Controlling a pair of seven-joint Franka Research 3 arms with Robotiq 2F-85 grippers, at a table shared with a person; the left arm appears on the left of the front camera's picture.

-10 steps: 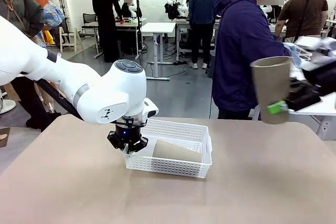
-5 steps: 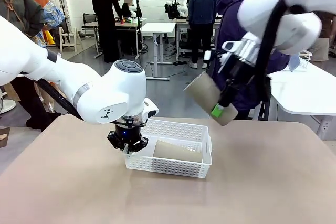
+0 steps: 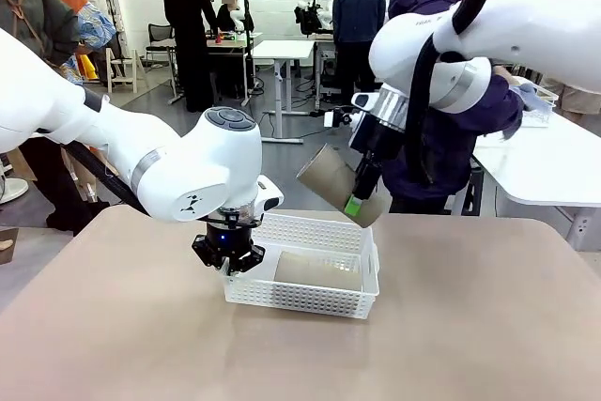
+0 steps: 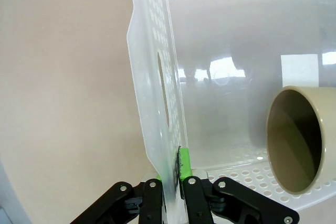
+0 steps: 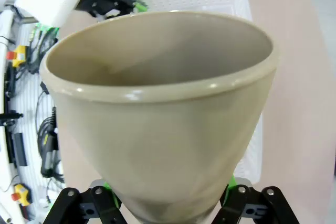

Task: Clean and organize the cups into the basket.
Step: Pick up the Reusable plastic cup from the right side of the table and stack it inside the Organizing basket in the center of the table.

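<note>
Left pincer is pressed together on the left end wall of the basket, pinching the plastic just below the handle cutout (left wrist view shows a green pad on either side of the wall). Basket sits flat on the desk. Lying cup, tan, is on its side inside the basket, in its right half, mouth facing the pinched wall. Right pincer clamps the held cup, also tan, near its narrow end. It is in the air above the basket's far right corner, not touching it. Held cup is tilted, mouth up and toward the basket's left side. A person in a dark blue hoodie stands beyond the basket's far side.
</note>
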